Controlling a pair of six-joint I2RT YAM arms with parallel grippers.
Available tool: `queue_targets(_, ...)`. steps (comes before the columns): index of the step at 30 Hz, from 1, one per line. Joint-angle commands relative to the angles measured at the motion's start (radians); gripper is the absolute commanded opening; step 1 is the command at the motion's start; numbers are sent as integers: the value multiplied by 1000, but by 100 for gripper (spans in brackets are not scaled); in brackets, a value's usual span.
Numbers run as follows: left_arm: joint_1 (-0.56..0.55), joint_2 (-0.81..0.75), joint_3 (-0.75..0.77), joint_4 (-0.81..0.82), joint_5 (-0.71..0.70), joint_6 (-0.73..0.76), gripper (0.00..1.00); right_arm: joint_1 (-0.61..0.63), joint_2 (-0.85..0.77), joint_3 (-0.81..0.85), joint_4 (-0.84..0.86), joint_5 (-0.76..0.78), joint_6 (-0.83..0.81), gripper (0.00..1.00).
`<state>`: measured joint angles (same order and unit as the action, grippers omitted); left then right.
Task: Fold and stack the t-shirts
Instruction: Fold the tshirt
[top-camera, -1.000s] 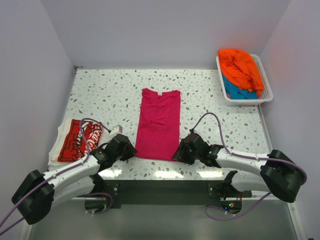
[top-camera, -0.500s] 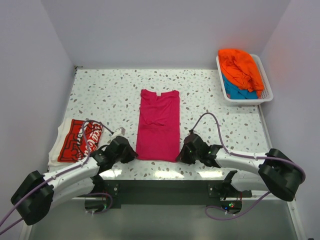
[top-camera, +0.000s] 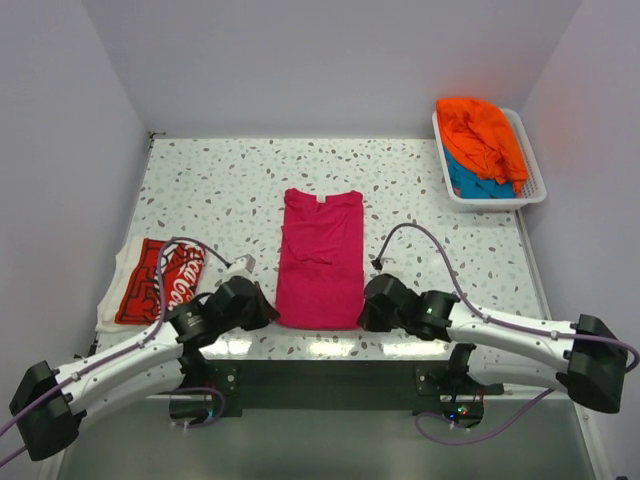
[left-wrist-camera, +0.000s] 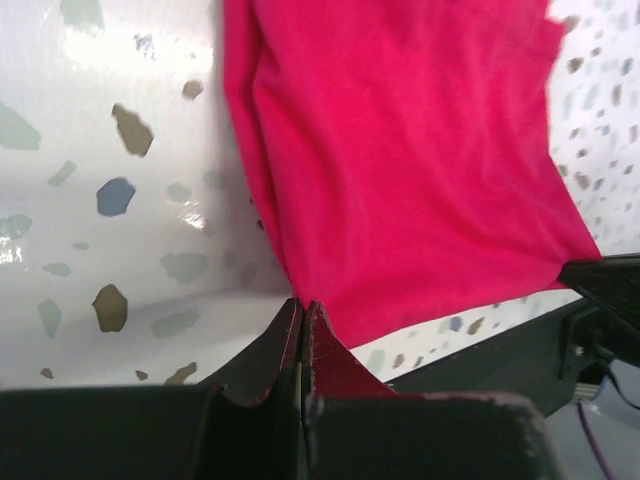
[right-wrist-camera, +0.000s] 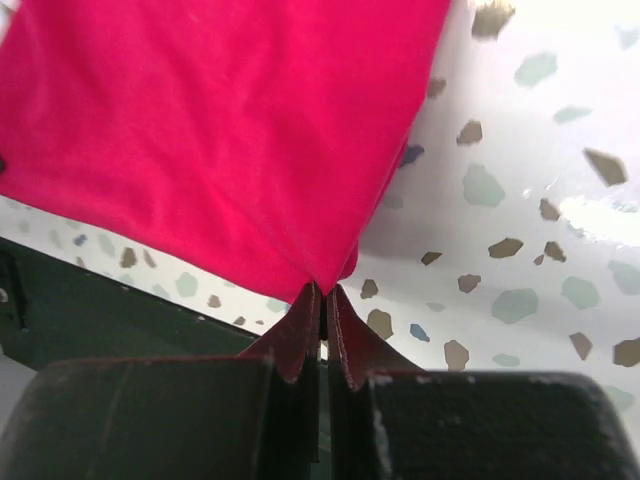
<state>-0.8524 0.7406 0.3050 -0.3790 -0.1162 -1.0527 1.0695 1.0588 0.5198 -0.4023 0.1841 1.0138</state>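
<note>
The magenta-pink t-shirt (top-camera: 320, 255) lies flat in a long strip in the middle of the table, collar away from me. My left gripper (top-camera: 264, 312) is shut on its near left hem corner. In the left wrist view the pink cloth (left-wrist-camera: 400, 150) runs into the closed tips of the left gripper (left-wrist-camera: 303, 306). My right gripper (top-camera: 366, 306) is shut on the near right hem corner. The right wrist view shows the pink cloth (right-wrist-camera: 220, 130) pinched in the right gripper (right-wrist-camera: 323, 291). A folded white t-shirt with a large red print and white lettering (top-camera: 157, 280) lies at the left.
A white slatted basket (top-camera: 536, 190) stands at the back right, holding an orange t-shirt (top-camera: 482, 135) on top of a teal-blue one (top-camera: 470, 186). The speckled table (top-camera: 200, 180) ends in a dark front edge (top-camera: 330, 385) just behind both grippers.
Both grippers have shut on the pink shirt's near hem corners. The shirt has slid a little toward the near edge, and both arms have drawn back with it.
</note>
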Motion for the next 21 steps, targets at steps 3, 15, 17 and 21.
queue_targets(3, -5, -6, 201, -106, -71, 42, 0, 3, -63, 215, -214, 164, -121, 0)
queue_targets(15, 50, 219, 474, -74, -108, 144, 0, -146, 93, 463, -238, 143, -311, 0)
queue_targets(17, 93, 247, 505, -28, -73, 177, 0, -225, 127, 506, -205, 85, -342, 0)
queue_targets(21, 228, 359, 558, 67, 22, 214, 0, -299, 233, 623, -165, 40, -403, 0)
